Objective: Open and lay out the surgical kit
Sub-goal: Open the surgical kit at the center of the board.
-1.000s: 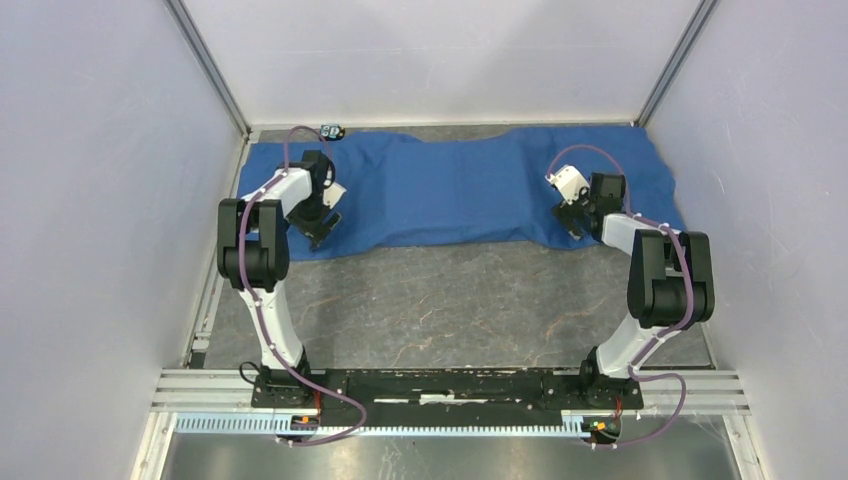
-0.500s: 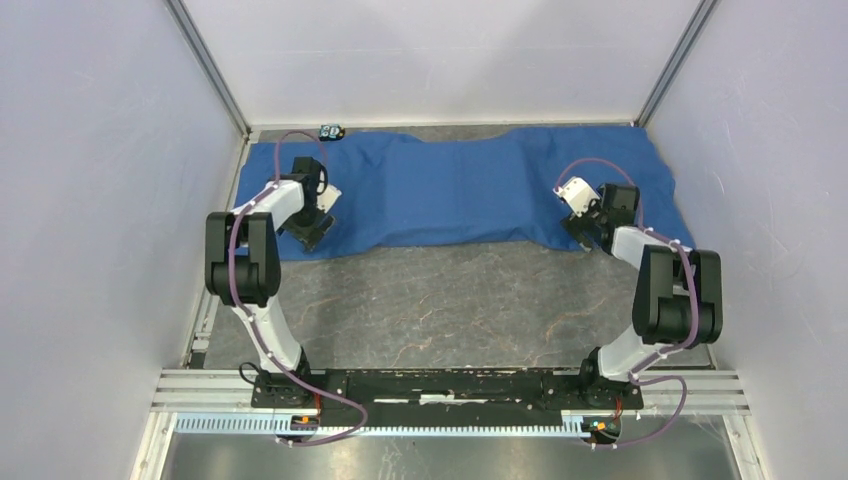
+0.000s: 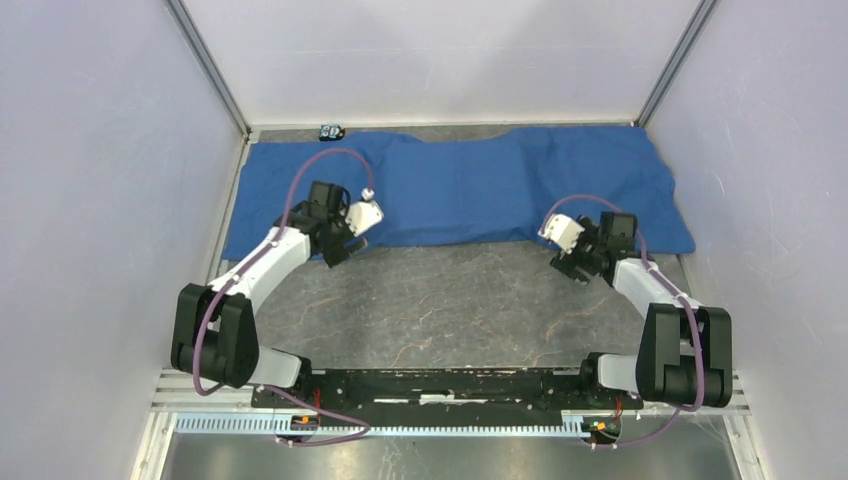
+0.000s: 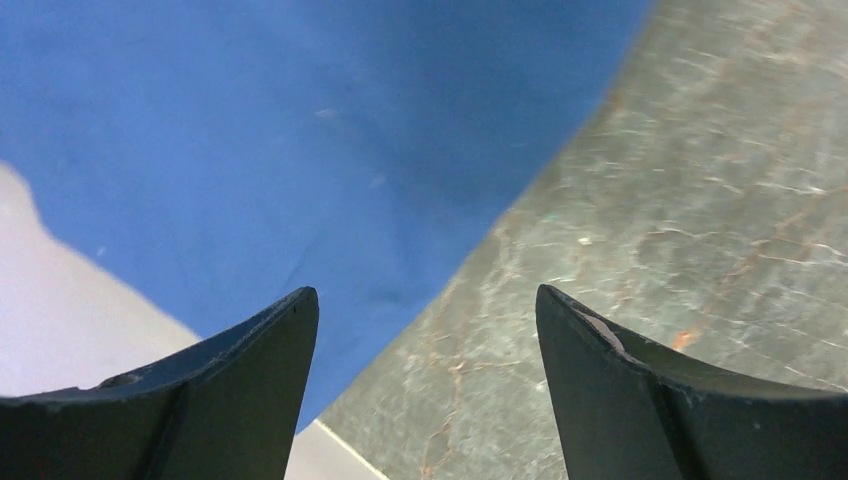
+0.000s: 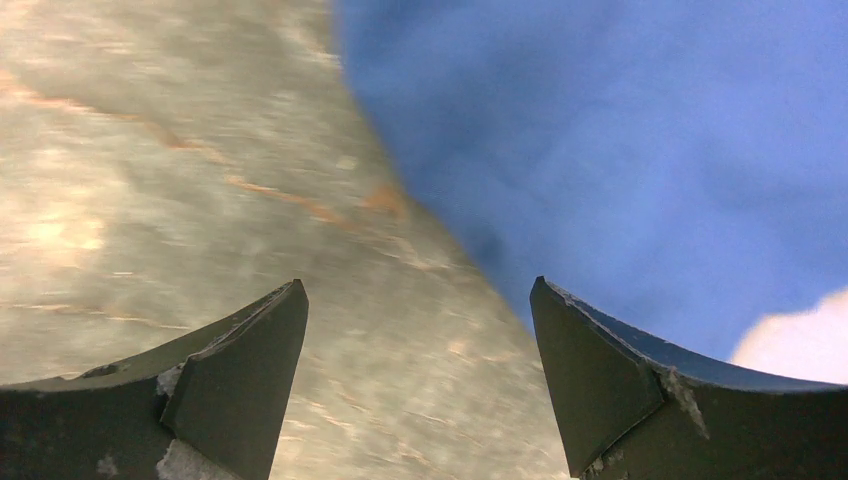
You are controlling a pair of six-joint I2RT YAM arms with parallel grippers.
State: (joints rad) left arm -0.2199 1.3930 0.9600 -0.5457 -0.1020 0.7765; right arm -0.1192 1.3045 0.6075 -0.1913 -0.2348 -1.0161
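Spreading across the far half of the table [image 3: 450,310], the blue cloth wrap [image 3: 460,190] is seen from above with the left gripper [image 3: 338,250] at its near edge on one side and the right gripper [image 3: 568,265] at its near edge on the other, while a small black device with a pale blue display is seen by the far wall. In the left wrist view, the fingers [image 4: 250,350] are held apart with nothing between them, and the cloth's edge and bare stone are framed in the gap. In the right wrist view, the fingers [image 5: 600,350] are likewise parted and empty, with blurred blue cloth shown beyond them.
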